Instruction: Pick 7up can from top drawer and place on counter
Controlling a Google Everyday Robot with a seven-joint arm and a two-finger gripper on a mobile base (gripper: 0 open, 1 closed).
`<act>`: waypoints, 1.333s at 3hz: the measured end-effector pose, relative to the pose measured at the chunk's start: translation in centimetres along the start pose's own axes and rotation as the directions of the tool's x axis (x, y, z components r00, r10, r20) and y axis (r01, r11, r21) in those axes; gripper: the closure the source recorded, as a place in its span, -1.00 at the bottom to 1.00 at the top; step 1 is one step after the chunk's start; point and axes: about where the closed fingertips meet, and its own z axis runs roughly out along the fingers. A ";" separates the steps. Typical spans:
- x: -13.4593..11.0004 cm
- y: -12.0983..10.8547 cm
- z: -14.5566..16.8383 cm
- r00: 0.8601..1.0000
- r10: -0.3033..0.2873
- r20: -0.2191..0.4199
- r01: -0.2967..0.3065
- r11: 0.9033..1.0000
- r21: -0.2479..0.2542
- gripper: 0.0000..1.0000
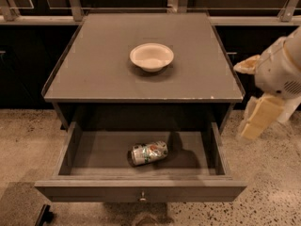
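Observation:
The 7up can (149,153) lies on its side on the floor of the open top drawer (141,190), about at its middle, green and white with silver ends. The drawer is pulled out below the counter (103,74), with its small metal knob at the front centre. My gripper (259,120), pale cream below a white arm housing (282,69), hangs to the right of the cabinet, beyond the drawer's right wall and level with the counter's front edge. It is apart from the can and holds nothing I can see.
A white bowl (151,56) stands on the counter a little in front of its middle. Dark cabinets and a metal rail (141,8) run along the back. Speckled floor (268,192) surrounds the cabinet. A dark object (43,215) shows at the bottom left.

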 end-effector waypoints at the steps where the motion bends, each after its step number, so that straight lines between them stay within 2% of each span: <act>1: -1.6 -0.7 6.5 0.979 -0.038 0.199 0.042 0.999 -0.016 -1.00; 2: -3.8 -3.2 11.9 0.937 -0.044 0.346 0.048 0.999 -0.001 -1.00; 3: -4.0 -3.0 11.9 0.939 -0.047 0.340 0.053 0.999 -0.007 -1.00; 4: -3.8 -0.7 11.7 0.947 -0.014 0.322 0.036 0.998 -0.060 -1.00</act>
